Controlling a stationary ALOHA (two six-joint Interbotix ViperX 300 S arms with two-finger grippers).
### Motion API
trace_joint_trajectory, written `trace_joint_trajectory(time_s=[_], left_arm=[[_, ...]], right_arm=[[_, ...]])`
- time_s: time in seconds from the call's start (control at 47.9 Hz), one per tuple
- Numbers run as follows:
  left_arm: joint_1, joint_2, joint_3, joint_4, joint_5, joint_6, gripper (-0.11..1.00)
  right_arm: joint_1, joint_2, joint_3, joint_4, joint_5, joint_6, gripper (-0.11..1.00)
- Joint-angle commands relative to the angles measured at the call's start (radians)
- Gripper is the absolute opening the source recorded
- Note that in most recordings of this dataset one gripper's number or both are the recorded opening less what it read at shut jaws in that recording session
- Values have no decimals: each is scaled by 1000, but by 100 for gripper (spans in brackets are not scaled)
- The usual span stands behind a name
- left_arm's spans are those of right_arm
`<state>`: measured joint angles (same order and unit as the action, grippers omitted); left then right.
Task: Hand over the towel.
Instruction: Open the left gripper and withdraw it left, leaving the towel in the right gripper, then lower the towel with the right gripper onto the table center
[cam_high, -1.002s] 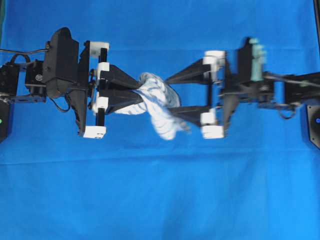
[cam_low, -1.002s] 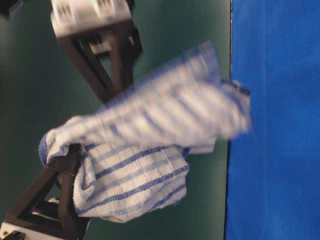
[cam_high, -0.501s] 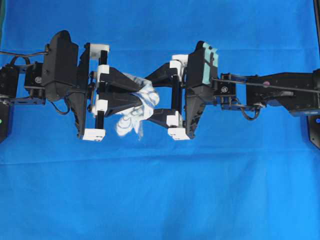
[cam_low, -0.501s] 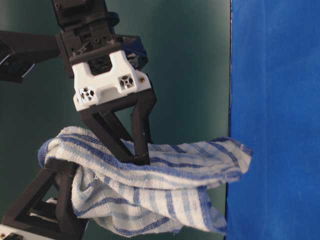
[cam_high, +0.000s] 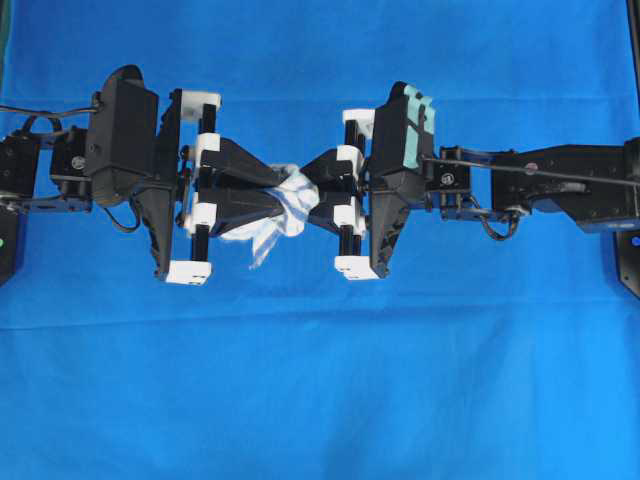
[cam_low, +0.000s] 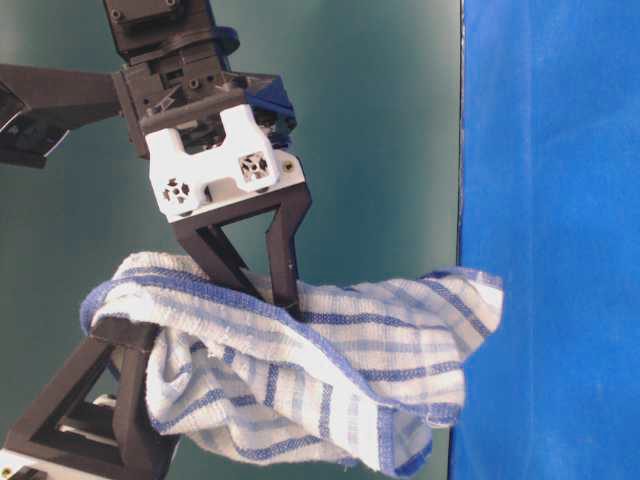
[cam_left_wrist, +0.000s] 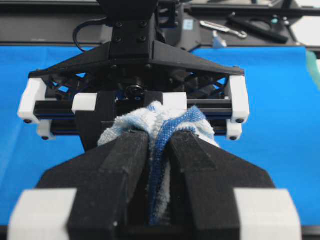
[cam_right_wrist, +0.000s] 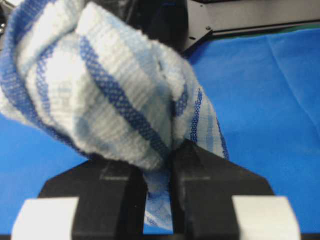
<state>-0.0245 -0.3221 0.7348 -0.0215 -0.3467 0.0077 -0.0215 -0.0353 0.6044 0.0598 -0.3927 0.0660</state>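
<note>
The towel (cam_high: 287, 203), white with blue stripes, hangs bunched in the air between my two grippers above the middle of the table. My left gripper (cam_high: 277, 192) is shut on its left part; in the left wrist view a blue-edged fold of towel (cam_left_wrist: 172, 122) is pinched between the black fingers (cam_left_wrist: 125, 160). My right gripper (cam_high: 312, 189) faces it tip to tip and is shut on the other side of the towel (cam_right_wrist: 115, 95), with cloth squeezed between its fingers (cam_right_wrist: 200, 170). In the table-level view the towel (cam_low: 340, 370) drapes off both grippers.
A large plain blue cloth (cam_high: 320, 400) covers the whole table under the arms. Both arms reach in from the left and right edges at about the same height. Dark equipment and tools (cam_left_wrist: 235, 27) lie beyond the far table edge.
My right gripper came in toward the left one with its jaws wide, then closed them on the towel. The towel's loose hanging end has drawn up. The left gripper stayed put.
</note>
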Motion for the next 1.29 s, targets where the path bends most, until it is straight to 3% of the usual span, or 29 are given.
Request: trace_joint_trajectory(time_s=[0.0, 0.042, 0.104, 0.292, 0.376, 0.668, 0.835, 1.274], left_arm=[[5, -9, -21, -3, -12, -3, 6], [6, -9, -23, -2, -12, -14, 10], [6, -14, -18, -3, -17, -15, 24], [6, -43, 12, -5, -60, -9, 81], [9, -67, 34, -5, -72, -5, 92], [17, -201, 133, -5, -77, -5, 92], [23, -272, 173, -5, -77, -5, 92], [25, -275, 178, -5, -77, -5, 92]], right_arm=[[-2, -35, -9, -2, -5, -2, 14], [-3, -44, -5, 0, -3, -2, 14], [-3, -63, 9, -2, -3, -2, 14], [2, -150, 83, 0, -3, 0, 14], [6, -199, 121, -2, -3, 2, 14], [9, -399, 276, 2, 12, 6, 14], [9, -476, 314, 3, 54, 8, 14], [-54, -367, 250, 3, 106, 6, 14]])
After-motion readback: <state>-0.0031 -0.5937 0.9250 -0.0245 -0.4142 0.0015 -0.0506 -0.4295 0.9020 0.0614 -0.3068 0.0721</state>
